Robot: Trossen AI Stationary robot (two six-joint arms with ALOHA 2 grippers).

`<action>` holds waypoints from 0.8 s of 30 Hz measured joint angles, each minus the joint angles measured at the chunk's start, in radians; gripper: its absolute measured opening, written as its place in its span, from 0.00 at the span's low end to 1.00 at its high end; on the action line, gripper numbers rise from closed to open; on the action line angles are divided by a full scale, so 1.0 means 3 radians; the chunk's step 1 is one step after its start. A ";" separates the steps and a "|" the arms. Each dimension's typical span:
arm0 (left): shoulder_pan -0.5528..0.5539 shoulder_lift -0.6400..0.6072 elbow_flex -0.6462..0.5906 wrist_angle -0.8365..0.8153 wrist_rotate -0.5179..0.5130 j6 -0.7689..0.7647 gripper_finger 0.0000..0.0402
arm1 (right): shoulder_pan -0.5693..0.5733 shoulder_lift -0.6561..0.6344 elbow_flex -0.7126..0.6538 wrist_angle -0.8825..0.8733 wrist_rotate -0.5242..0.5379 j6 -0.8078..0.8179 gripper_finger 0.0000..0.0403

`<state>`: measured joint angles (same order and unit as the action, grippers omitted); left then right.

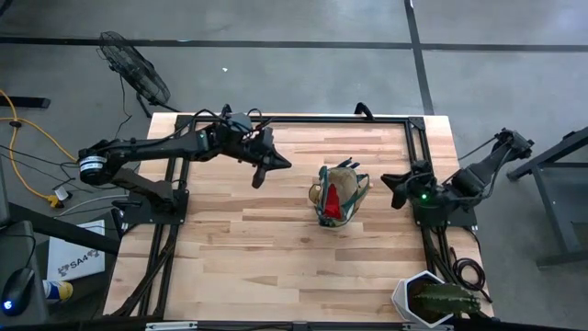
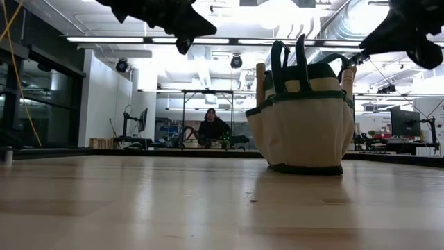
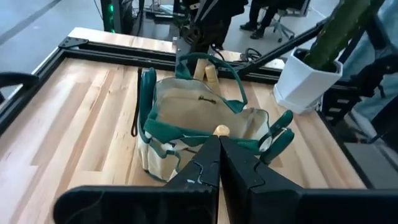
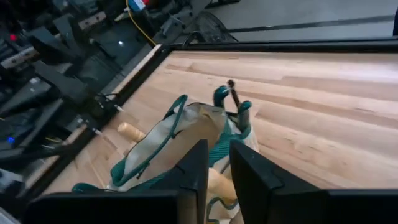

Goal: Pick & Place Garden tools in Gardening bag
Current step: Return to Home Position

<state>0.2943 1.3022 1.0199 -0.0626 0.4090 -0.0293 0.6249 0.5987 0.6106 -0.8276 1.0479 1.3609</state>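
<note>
Left claw (image 3: 219,142) shut tight, holding nothing, up over the table (image 1: 276,248), left of the gardening bag (image 1: 338,195) | right claw (image 4: 217,149) a little open, empty, near the table's right edge | bag stands mid-table, wooden tool handles (image 2: 261,76) poking out

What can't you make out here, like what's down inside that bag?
Tool heads in the gardening bag: low view, the bag's wall hides them; only wooden handle tops show.
Which tools are in the bag: high view, too small to tell.
Plant pot: high view, partly cut off by the bottom edge.
Person in the room behind: low view, too far off for detail.
</note>
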 joint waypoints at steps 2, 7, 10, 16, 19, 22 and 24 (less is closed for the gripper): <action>0.0000 0.0000 0.0000 0.0025 -0.0012 -0.0102 0.00 | 0.0001 -0.0221 -0.0097 0.0006 0.0003 -0.0034 0.11; -0.0040 0.0001 0.0000 0.0164 -0.0043 -0.0278 0.00 | -0.0001 -0.0772 -0.0300 0.0226 0.0005 -0.0451 0.03; -0.0144 0.0019 0.0000 0.0264 -0.0181 -0.0392 0.00 | -0.0001 -0.1089 -0.0391 0.0458 -0.0132 -0.0745 0.01; -0.0435 0.0061 0.0000 0.0483 -0.0589 -0.0559 0.00 | -0.0028 -0.1610 -0.0625 0.1123 -0.0341 -0.1492 0.01; -0.0531 0.0130 -0.0004 0.0613 -0.0726 -0.0668 0.00 | -0.0067 -0.1845 -0.0714 0.1155 -0.0378 -0.1671 0.01; -0.0608 0.0254 -0.0003 0.0824 -0.0777 -0.0768 0.00 | -0.0105 -0.1984 -0.0788 0.1234 -0.0462 -0.1806 0.01; -0.0667 0.0357 -0.0004 0.0989 -0.0789 -0.0853 0.00 | -0.0127 -0.1986 -0.0804 0.1296 -0.0587 -0.1914 0.01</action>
<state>0.0942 1.4092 1.0187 0.2342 0.1723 -0.2851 0.5868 0.0030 0.3695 -0.4387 0.8720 0.7867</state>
